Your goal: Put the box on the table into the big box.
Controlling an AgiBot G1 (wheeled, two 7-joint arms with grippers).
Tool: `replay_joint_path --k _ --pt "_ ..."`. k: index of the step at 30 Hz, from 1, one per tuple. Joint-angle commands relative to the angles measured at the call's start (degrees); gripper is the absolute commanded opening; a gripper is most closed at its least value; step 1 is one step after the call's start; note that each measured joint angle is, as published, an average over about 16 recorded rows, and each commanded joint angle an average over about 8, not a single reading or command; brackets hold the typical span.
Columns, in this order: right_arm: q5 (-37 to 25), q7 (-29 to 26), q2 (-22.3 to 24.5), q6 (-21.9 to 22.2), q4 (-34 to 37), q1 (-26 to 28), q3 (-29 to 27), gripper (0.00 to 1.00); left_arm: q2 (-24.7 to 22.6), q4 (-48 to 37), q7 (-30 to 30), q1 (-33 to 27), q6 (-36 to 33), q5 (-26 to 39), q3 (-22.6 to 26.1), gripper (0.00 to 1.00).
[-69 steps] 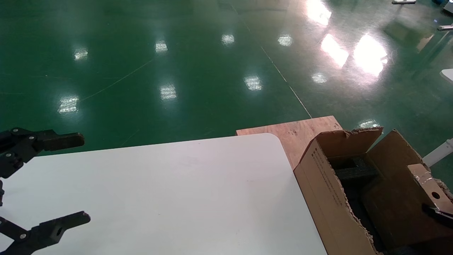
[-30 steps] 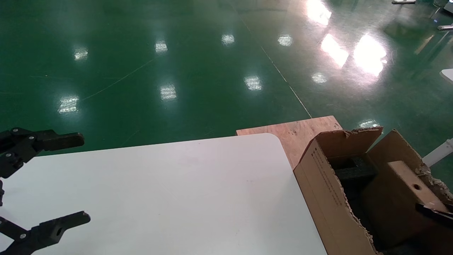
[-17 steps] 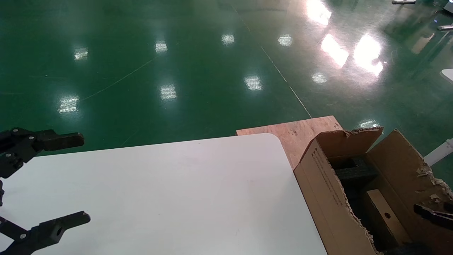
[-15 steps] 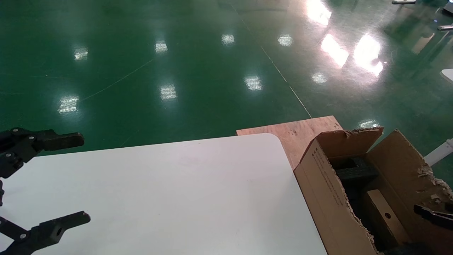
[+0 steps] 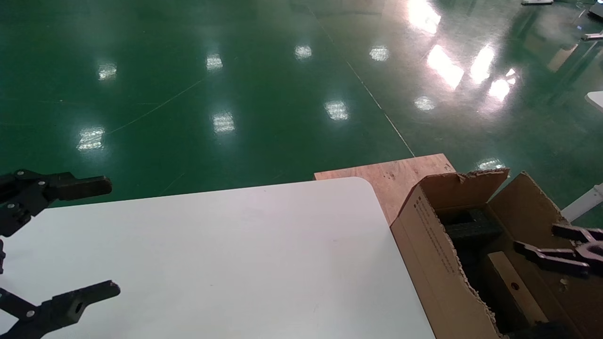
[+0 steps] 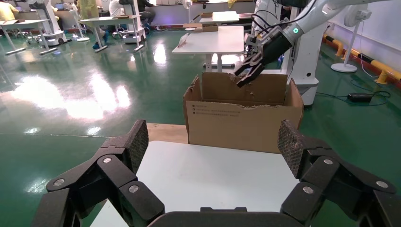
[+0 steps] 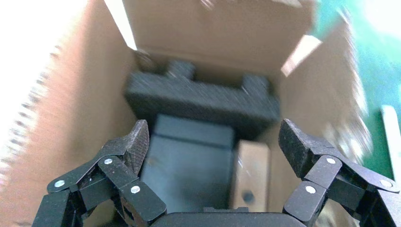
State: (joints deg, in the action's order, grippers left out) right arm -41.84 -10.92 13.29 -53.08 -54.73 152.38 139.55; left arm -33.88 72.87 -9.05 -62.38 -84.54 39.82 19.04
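The small brown box with a round hole (image 5: pixel 516 288) lies inside the big cardboard carton (image 5: pixel 435 263), beside dark foam (image 5: pixel 471 230). In the right wrist view the small box (image 7: pixel 250 176) rests at the carton's bottom next to a grey-blue block (image 7: pixel 189 170). My right gripper (image 5: pixel 556 245) is open and empty above the carton's opening; it also shows in its own wrist view (image 7: pixel 213 142) and far off in the left wrist view (image 6: pixel 248 68). My left gripper (image 5: pixel 89 238) is open and empty over the white table (image 5: pixel 226 254) at the left.
A plywood board (image 5: pixel 395 176) lies under the carton behind the table's rounded corner. Green shiny floor surrounds the table. The carton's torn flaps (image 5: pixel 532 197) stand up around my right gripper. Other tables and a robot base (image 6: pixel 302 56) stand behind the carton.
My right gripper let go of the small box, which dropped to the carton's bottom. The gripper then rose and moved forward above the carton. The left arm has not moved.
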Motion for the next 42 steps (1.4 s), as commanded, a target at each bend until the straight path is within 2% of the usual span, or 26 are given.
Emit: replay_joint_path --k 1,11,17,31,36,42 --pt "0.16 0.99 -0.57 -0.63 -1.62 0.52 -0.36 1.0 0.0 0.0 0.0 0.0 0.0 0.0 0.0 1.0" --pt "3.66 4.71 -6.36 0.22 -12.16 3.42 1.84 1.0 0.01 0.0 0.01 -0.01 0.0 -0.01 0.02 1.0" --pt "6.18 6.49 -9.67 1.71 -16.05 3.84 3.75 1.0 0.01 -0.01 0.01 0.0 0.01 0.0 0.02 1.0" --pt "6.43 6.54 -10.03 1.9 -16.15 3.52 3.65 1.0 0.02 -0.02 0.02 0.01 0.03 -0.02 0.02 1.0" --pt "6.12 6.25 -11.39 0.54 -16.14 -0.06 -1.23 1.0 0.02 -0.03 0.02 0.0 0.02 -0.02 0.02 1.0" --pt "5.52 5.65 -15.05 -2.74 -16.41 -9.04 -13.33 1.0 0.02 -0.04 0.03 0.0 0.02 -0.03 0.03 1.0"
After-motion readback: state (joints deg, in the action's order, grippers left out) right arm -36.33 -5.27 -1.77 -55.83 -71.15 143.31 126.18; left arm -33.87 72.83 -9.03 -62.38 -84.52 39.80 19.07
